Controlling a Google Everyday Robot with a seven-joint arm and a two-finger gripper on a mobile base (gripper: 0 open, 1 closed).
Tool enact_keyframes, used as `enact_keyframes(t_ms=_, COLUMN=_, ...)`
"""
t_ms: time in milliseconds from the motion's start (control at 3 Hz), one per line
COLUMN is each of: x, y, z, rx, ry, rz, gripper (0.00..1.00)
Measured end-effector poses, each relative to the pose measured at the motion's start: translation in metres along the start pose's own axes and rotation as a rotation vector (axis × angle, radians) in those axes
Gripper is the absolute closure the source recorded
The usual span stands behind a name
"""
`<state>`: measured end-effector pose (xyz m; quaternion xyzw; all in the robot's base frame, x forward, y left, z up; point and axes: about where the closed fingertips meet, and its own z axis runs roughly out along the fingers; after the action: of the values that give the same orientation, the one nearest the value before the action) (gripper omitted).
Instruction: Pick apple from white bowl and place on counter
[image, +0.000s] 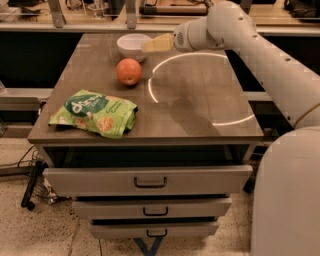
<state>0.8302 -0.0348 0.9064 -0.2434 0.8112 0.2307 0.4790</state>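
The apple (129, 71), orange-red and round, rests on the counter (200, 105) towards its back left, in front of the white bowl (133, 45). The bowl stands at the counter's back edge, with nothing showing in it. My gripper (149, 45) hovers just right of the bowl, above and behind the apple. It is clear of the apple, open, and holds nothing. The white arm reaches in from the right.
A green snack bag (95, 112) lies at the counter's front left. Three grey drawers (150, 180) with dark handles are below the counter. The robot's white body (287, 200) fills the lower right. Shelving runs behind the counter.
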Motion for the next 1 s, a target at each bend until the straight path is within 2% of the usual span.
enact_keyframes(t_ms=333, x=-0.015, y=-0.024, z=-0.021, rx=0.035, ry=-0.054, rz=0.005, gripper=0.0)
enact_keyframes(t_ms=667, x=-0.056, y=-0.053, z=-0.073, rx=0.099, ry=-0.175, rz=-0.022, gripper=0.0)
enact_keyframes(t_ms=1000, x=-0.092, y=-0.067, z=-0.121, rx=0.163, ry=-0.269, rz=-0.07, gripper=0.0)
